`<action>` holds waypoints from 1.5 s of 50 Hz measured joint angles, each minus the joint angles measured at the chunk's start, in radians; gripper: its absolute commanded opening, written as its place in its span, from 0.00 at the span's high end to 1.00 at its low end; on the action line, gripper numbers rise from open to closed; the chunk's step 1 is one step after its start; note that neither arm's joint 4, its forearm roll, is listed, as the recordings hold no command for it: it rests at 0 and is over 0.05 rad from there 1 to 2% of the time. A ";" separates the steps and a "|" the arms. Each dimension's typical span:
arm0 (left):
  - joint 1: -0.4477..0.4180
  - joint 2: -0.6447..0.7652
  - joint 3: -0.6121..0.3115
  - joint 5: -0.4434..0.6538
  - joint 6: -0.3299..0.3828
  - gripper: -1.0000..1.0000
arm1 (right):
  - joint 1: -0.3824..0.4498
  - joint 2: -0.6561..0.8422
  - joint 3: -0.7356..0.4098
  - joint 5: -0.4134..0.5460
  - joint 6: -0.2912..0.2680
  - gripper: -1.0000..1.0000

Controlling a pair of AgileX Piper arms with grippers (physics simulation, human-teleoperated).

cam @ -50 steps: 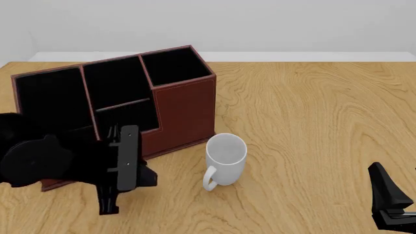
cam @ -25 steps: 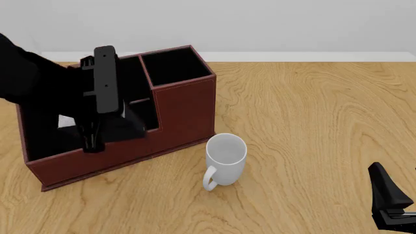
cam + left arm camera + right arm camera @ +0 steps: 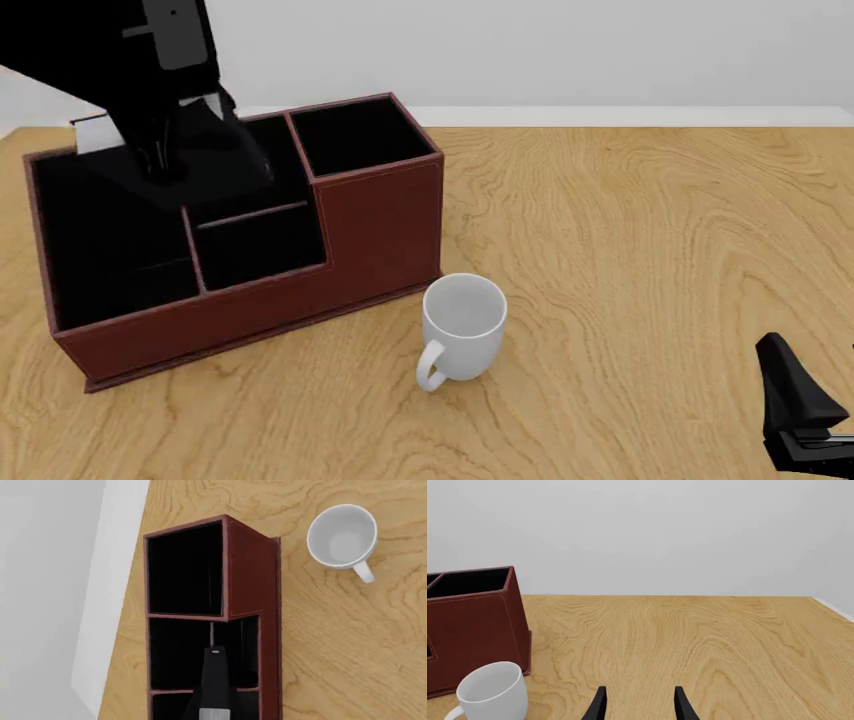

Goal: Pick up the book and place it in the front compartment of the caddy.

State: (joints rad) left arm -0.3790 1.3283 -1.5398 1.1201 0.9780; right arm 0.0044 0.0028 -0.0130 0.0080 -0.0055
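left gripper [image 3: 167,150] high over caddy [image 3: 380,215], clamped on book [image 3: 215,687], white page edge showing, above middle pockets. right gripper [image 3: 637,705] low at far right of table, fingers parted, empty.

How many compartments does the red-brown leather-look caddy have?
4 visible in the red-brown leather-look caddy: a tall square bin on the right, a middle pair, rear and front, and a wide one left. The left arm may hide more.

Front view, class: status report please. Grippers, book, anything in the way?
Left gripper high over caddy, jaws hidden. Right gripper open, empty. Book: white edge shows beside left gripper, above caddy. Mug beside caddy, not obstructing.
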 measured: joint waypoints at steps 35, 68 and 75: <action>0.064 0.134 -0.156 -0.028 0.051 1.00 | 0.000 0.000 0.000 0.000 0.000 0.00; 0.083 0.188 -0.106 -0.131 0.041 1.00 | 0.000 0.000 0.000 0.000 0.000 0.00; 0.085 0.200 -0.088 -0.154 0.043 1.00 | 0.000 0.000 0.000 0.000 0.000 0.00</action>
State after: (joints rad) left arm -0.2941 1.5286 -1.6274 0.9658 1.0214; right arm 0.0044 0.0029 -0.0130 0.0081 -0.0056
